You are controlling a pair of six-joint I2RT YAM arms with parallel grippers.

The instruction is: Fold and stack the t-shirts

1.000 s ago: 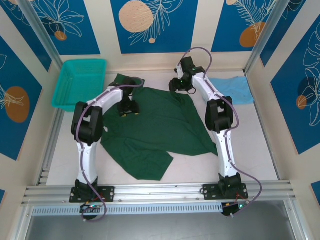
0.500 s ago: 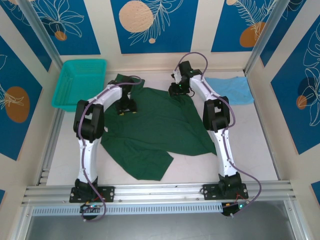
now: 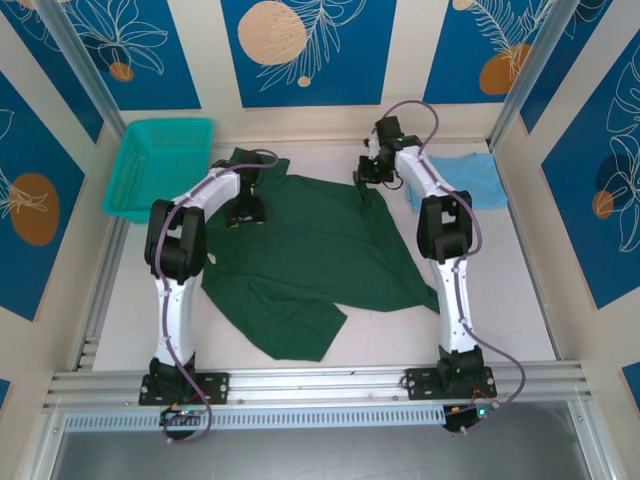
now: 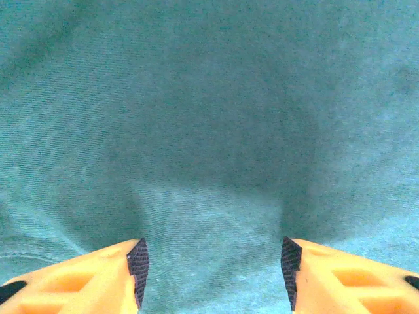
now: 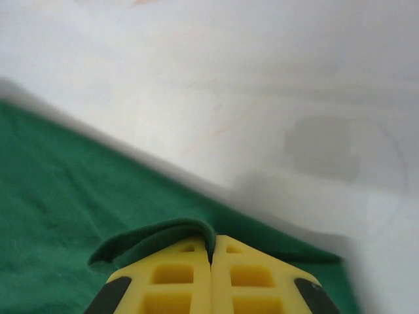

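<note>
Green shirt (image 3: 320, 250) | right gripper (image 5: 211, 243) has just pinched shut on its far edge | left gripper (image 4: 209, 258) spread over it, unchanged | still being spread out

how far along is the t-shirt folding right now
Looks done: the light blue shirt lies as a folded rectangle at the far right. In hand: the right gripper is shut on an edge of the green shirt; the left gripper hangs open right over that cloth. To do: the green shirt lies spread and rumpled, unfolded, and nothing is stacked.
</note>
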